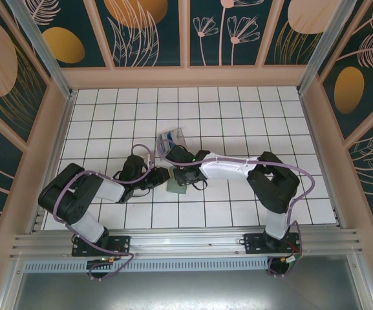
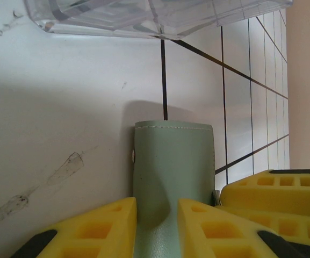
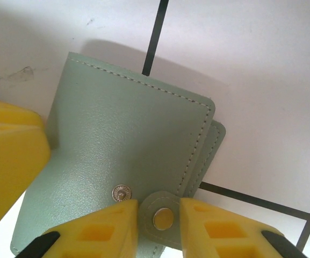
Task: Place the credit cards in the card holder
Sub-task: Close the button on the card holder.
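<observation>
so, starting left of the card holder point(image 3: 122, 145): my left gripper point(image 2: 157, 228) has its jaws clamped on the holder's left edge, the green leather dimpled between the yellow pads. the holder lies flat on the white tiled table point(image 1: 238, 110), folded over, between the two arms, with the clear box point(image 1: 172, 138) just behind it. what may be the credit cards sits in that box, but it is too small for me to be sure.

on the holder's right side, my right gripper point(image 3: 160, 231) has its jaws drawn in on the snap tab point(image 3: 163, 217), a pad touching each edge. i read that as a grip on the tab, though a light one. the metal stud point(image 3: 121, 192) on the cover shows bare just beside the tab, so the snap looks undone to me.

the step in hand, as i judge it, is folding the holder open. to do it well, i want the left jaws firm as the anchor, so the holder doesn't drag across the tiles. the right should draw the tab up and over to the right rather than twist it, since such a small flap would likely slip out. i'd go slowly and let the cover hinge open without lifting the whole holder.
</observation>
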Action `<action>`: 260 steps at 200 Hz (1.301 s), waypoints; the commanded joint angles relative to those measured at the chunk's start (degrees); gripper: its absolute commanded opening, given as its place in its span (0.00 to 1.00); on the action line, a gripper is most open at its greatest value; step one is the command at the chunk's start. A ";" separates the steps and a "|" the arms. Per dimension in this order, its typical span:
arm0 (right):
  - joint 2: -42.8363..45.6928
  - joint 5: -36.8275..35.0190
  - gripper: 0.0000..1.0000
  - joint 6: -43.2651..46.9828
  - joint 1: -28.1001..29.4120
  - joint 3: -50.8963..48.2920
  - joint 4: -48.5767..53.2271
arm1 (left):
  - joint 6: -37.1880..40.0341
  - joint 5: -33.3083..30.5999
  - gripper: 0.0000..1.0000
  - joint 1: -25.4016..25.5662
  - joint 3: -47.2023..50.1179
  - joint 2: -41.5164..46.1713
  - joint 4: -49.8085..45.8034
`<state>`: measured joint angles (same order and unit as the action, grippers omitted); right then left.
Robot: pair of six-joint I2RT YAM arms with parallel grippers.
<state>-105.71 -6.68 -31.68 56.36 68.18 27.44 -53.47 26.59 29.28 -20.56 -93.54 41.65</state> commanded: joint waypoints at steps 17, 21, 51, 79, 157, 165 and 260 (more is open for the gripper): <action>2.16 -1.24 0.21 -0.29 0.37 -0.14 1.41 | -0.40 3.37 0.27 2.10 2.25 -2.87 -8.42; 2.46 -0.98 0.19 -0.31 0.33 -0.23 1.37 | -0.44 3.36 0.27 2.07 2.27 -2.81 -8.43; 4.17 0.04 0.05 -0.66 -0.06 -1.25 0.13 | -0.52 3.28 0.27 2.09 2.28 -2.44 -8.50; 5.86 2.03 0.00 -0.25 -0.22 -2.85 -2.97 | -0.49 3.42 0.26 2.17 2.01 -2.02 -8.85; 6.33 8.48 0.00 -0.37 -2.90 -6.75 -9.94 | -0.48 3.81 0.25 2.27 1.39 -1.69 -9.79; 6.09 8.57 0.00 -0.52 -2.92 -6.62 -10.27 | -0.72 4.00 0.24 2.34 1.38 -1.90 -9.45; 4.56 9.71 0.18 -2.16 -3.10 -6.73 -11.35 | -1.11 4.35 0.23 2.63 1.22 -3.05 -8.51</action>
<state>-100.53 2.11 -32.73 53.56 61.93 17.58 -53.49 26.61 29.69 -20.69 -93.65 41.08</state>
